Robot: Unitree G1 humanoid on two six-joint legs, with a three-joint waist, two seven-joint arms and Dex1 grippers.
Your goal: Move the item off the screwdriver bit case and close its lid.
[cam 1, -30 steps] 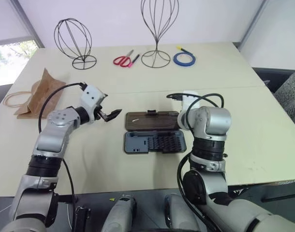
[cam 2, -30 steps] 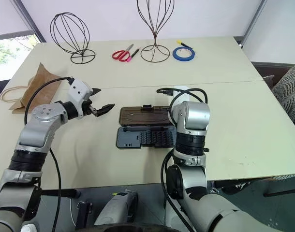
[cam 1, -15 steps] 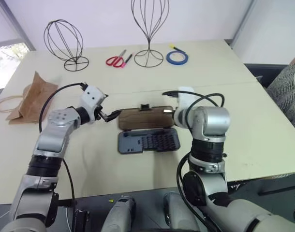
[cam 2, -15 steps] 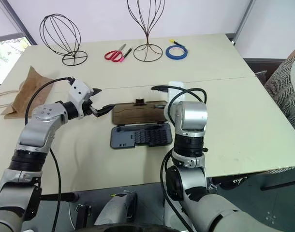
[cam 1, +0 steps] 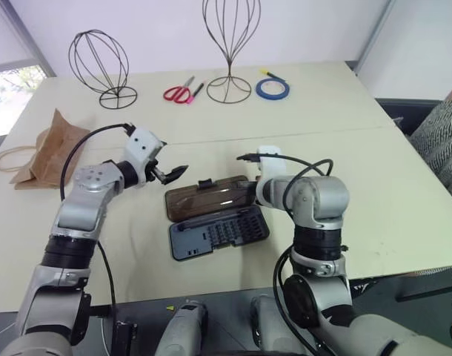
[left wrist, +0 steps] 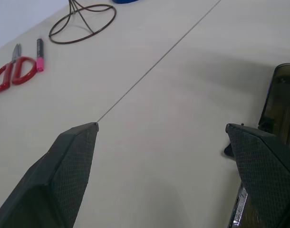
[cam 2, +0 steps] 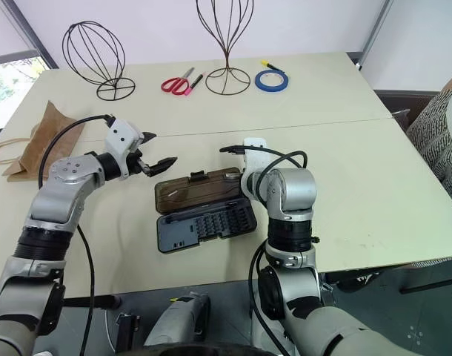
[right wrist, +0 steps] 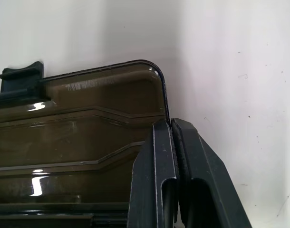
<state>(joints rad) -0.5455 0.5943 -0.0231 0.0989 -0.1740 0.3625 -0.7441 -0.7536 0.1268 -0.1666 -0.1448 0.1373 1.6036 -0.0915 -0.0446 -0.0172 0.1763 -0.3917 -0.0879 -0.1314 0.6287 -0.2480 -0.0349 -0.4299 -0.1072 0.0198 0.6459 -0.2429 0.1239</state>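
Far left of the frame lies the paper bag (cam 1: 50, 150), off the screwdriver bit case (cam 1: 217, 217). Left gripper (cam 1: 171, 173), spread wide, hovers left of the lid (cam 1: 210, 197). Right gripper (right wrist: 172, 142), pressed together, meets the lid's right end; it's nearer.

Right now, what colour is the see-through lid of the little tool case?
Smoky brown; the lid shows best in the right wrist view.
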